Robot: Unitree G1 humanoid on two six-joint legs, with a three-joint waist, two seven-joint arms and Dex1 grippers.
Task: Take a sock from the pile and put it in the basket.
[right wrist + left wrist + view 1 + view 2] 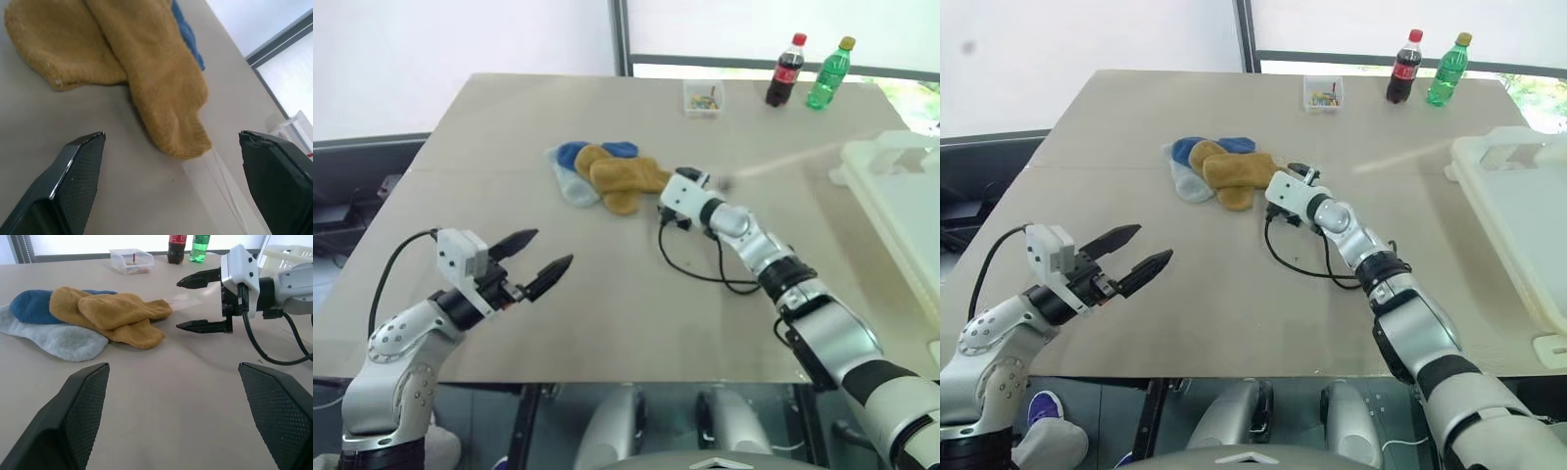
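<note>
Blue, grey, mustard pile [607, 174]; white basket [901, 206]

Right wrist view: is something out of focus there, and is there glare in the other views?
Right wrist view: the two black fingers near the lens look soft, the yellow sock is sharper, and the window behind is washed out. Left eye view: a pale streak of light crosses the table. Left wrist view: its own fingers are sharp.

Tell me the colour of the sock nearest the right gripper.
Mustard-yellow: the top sock of the pile, best seen in the left wrist view, just ahead of the open right gripper.
</note>
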